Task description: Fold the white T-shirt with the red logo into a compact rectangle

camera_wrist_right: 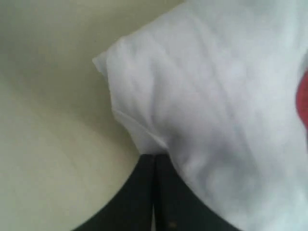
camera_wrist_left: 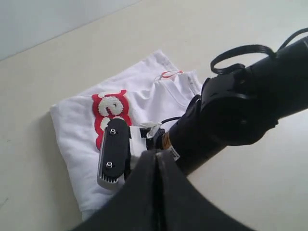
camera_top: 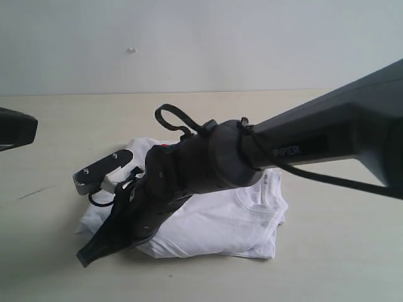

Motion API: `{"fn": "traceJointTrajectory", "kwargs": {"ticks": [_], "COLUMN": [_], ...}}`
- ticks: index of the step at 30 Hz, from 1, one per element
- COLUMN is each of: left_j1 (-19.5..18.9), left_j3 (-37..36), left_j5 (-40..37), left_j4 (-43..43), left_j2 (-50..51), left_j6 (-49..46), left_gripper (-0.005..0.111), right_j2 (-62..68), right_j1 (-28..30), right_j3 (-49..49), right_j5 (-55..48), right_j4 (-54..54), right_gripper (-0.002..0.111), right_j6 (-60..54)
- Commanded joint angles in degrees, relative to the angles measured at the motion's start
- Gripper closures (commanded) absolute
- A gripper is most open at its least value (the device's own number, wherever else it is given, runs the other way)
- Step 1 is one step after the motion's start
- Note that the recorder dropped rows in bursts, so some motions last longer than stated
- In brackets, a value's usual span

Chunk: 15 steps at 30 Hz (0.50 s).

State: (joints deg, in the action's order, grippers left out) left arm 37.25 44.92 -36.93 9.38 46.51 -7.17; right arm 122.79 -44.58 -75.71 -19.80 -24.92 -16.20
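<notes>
The white T-shirt (camera_top: 233, 220) lies folded into a thick rectangle on the table, its ribbed collar (camera_top: 258, 204) facing up. Part of the red logo (camera_wrist_left: 109, 115) shows on the top layer, and an orange neck tag (camera_wrist_left: 168, 73) lies beyond it. My right arm (camera_top: 315, 141) reaches across the shirt. My right gripper (camera_top: 85, 257) is shut, and its tips (camera_wrist_right: 154, 157) touch the shirt's edge (camera_wrist_right: 144, 139) near a corner. My left gripper (camera_wrist_left: 156, 156) is shut and empty, held off to the left above the table. Only a dark part (camera_top: 14, 129) of it shows in the exterior view.
The beige table (camera_top: 340, 264) runs back to a pale wall (camera_top: 201, 44). The right arm's wrist, its looped cables (camera_top: 176, 119) and its camera block (camera_top: 101, 171) hang over the shirt's left half and hide it there.
</notes>
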Motion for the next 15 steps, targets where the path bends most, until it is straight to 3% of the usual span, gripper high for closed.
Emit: {"fn": "traceJointTrajectory", "kwargs": {"ticks": [1, 8, 15], "left_j1": [-0.1, -0.1, -0.1], "left_j3": [0.2, 0.2, 0.2], "left_j5": [0.7, 0.2, 0.2], "left_j4": [-0.4, -0.5, -0.5], "left_j2": [-0.5, -0.5, -0.5], "left_j6": [0.3, 0.3, 0.3], "left_gripper": [0.107, 0.107, 0.107], "right_j2": [-6.5, -9.2, -4.8], "right_j1": [0.4, 4.3, 5.3], "right_j3": [-0.2, 2.7, 8.6], "right_j5": [-0.6, -5.8, -4.5], "right_j4": [2.7, 16.6, 16.3], "right_gripper": [0.108, 0.108, 0.108], "right_j6": [-0.3, 13.5, 13.8]}}
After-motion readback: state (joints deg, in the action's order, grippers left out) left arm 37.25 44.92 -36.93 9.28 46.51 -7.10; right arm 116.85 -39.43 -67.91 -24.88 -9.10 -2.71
